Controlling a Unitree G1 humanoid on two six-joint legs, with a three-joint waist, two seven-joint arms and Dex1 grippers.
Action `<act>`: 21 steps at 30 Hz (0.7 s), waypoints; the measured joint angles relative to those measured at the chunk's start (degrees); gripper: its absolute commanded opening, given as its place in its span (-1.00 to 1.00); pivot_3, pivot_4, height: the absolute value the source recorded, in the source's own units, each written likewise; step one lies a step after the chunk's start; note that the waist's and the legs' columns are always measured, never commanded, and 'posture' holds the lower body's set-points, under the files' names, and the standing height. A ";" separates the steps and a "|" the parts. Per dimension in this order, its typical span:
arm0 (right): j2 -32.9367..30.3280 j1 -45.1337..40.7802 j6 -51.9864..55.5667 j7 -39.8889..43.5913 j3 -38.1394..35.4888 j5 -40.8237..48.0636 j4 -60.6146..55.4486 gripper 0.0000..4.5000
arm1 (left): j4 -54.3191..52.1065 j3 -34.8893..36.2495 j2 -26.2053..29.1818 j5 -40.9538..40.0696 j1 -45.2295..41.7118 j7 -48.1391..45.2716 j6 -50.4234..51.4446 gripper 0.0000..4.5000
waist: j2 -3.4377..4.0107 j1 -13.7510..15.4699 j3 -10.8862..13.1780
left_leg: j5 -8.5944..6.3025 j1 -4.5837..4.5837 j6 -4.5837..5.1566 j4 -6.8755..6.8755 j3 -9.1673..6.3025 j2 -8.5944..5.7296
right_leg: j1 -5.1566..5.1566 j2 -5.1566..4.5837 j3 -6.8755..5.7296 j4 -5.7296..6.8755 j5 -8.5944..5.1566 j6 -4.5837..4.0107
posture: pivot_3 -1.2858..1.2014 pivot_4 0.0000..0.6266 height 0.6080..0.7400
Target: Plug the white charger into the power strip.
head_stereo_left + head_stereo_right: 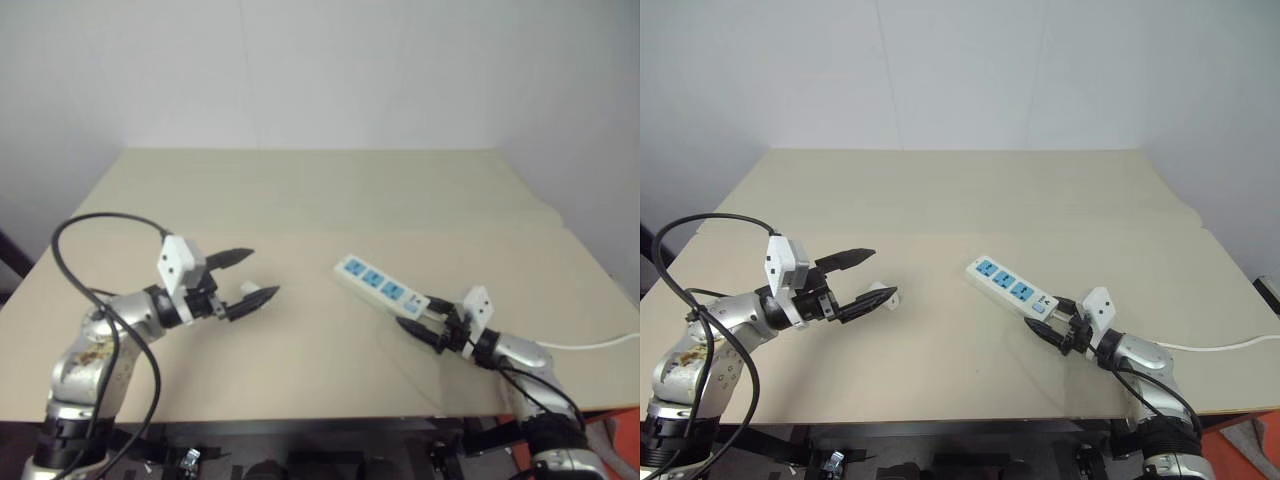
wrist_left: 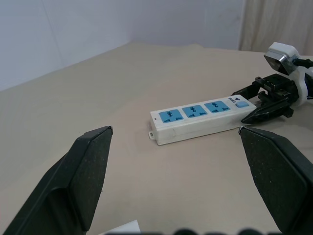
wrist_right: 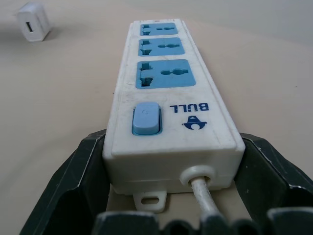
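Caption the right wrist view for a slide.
Right end effector straddles the switch end of the power strip, fingers flanking both sides; the white charger lies beyond on the table.

arms: silver metal | wrist housings: white, boxy | fingers (image 2: 90, 171): black | cables: black

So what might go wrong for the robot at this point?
The right claw grips only the cord end of the power strip, so the far end might swing when pushed. The white charger lies loose on the table under the open left claw; a small block like that could slip or tip when grabbed. The thin cord might snag the right arm.
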 measured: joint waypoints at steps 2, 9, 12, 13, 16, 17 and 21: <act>-0.63 -0.70 -0.58 2.57 0.69 -0.04 0.92 0.52 | 0.93 -0.56 0.25 0.06 -1.54 -1.25 -0.12 1.00 | 0.00 0.02 0.00 | 0.00 0.00 0.00 0.01 0.01 -0.01 | 0.00 0.00 0.00 0.01 0.00 0.00 | 0.03 -0.52 1.00; -3.52 -5.23 -0.98 18.09 6.38 -0.08 1.73 0.52 | 12.72 -4.59 6.73 4.23 -15.94 -11.26 -4.09 1.00 | 0.00 -0.31 0.02 | 0.00 -0.01 0.00 -0.03 0.05 -0.06 | -0.06 0.11 -0.01 -0.02 0.00 0.01 | 0.03 -0.52 1.00; -4.68 -8.15 -0.98 24.37 9.51 -0.65 1.98 0.52 | 21.65 -8.61 9.68 7.86 -23.19 -20.45 -9.56 1.00 | 0.01 -0.36 0.04 | 0.01 -0.07 -0.01 -0.03 0.09 -0.06 | -0.14 0.13 -0.01 -0.02 -0.01 0.01 | 0.03 -0.52 1.00; -4.74 -9.35 -0.98 25.88 10.46 -1.13 2.18 0.52 | 24.79 -10.09 10.51 9.46 -25.73 -23.67 -11.58 1.00 | 0.01 -0.39 0.05 | 0.01 -0.09 -0.01 -0.02 0.13 -0.05 | -0.17 0.15 -0.01 -0.02 0.00 0.01 | 0.03 -0.52 1.00; -5.00 -12.56 -0.55 28.68 13.24 -2.66 3.99 0.52 | 35.95 -15.12 11.37 13.94 -34.79 -33.92 -18.94 1.00 | 0.00 -0.22 0.06 | 0.02 -0.16 -0.01 0.01 0.18 -0.06 | -0.22 0.16 -0.02 0.02 -0.01 0.01 | 0.03 -0.52 1.00; -5.06 -13.44 -0.23 28.85 13.99 -3.37 4.78 0.52 | 39.24 -17.39 11.79 14.82 -37.59 -36.32 -21.60 1.00 | -0.02 -0.18 0.07 | 0.02 -0.20 -0.01 0.02 0.22 -0.06 | -0.26 0.16 -0.02 0.02 -0.01 0.01 | 0.03 -0.52 1.00; -4.95 -16.10 0.22 29.40 15.90 -5.16 7.40 0.52 | 51.31 -36.43 16.47 17.39 -51.60 -40.77 -35.86 1.00 | -0.09 -0.27 0.11 | 0.01 -0.31 -0.01 0.04 0.22 -0.04 | -0.40 0.17 0.07 0.05 -0.01 0.02 | 0.03 -0.52 1.00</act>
